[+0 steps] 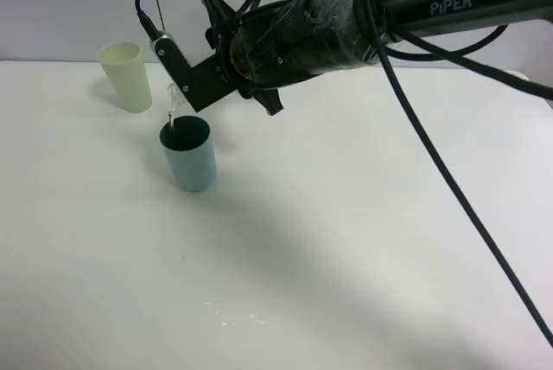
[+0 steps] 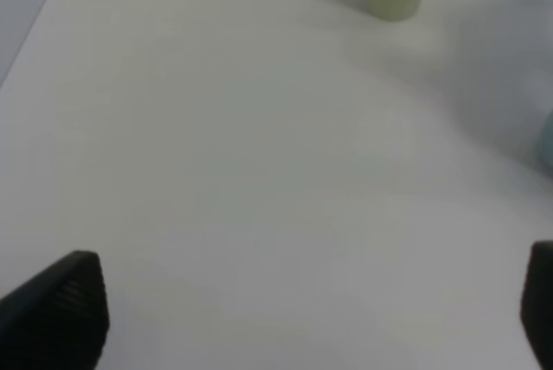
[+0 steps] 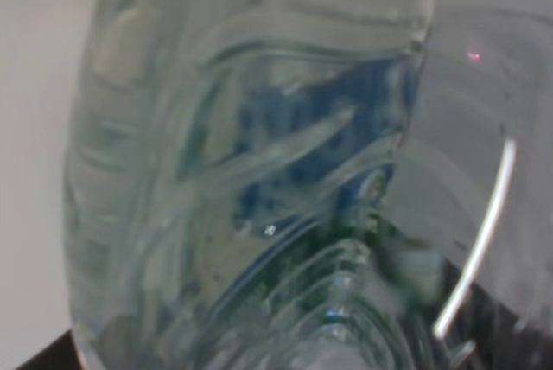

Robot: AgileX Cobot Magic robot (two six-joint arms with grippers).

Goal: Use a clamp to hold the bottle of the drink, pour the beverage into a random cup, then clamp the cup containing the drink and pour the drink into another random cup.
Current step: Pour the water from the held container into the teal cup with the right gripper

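My right end effector [image 1: 179, 76] clamps the bottle [image 3: 259, 171], tilted. The teal cup [image 1: 190, 162] stands just below it. I should tip slowly, mouth centred.

Obstacle rear-L: yellow cup [image 1: 126, 76]

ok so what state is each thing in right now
teal cup: upright, fill level unclear
bottle: tilted, mouth down over the teal cup
right gripper: shut on the bottle
pale cup: upright, untouched
left gripper: open, holding nothing
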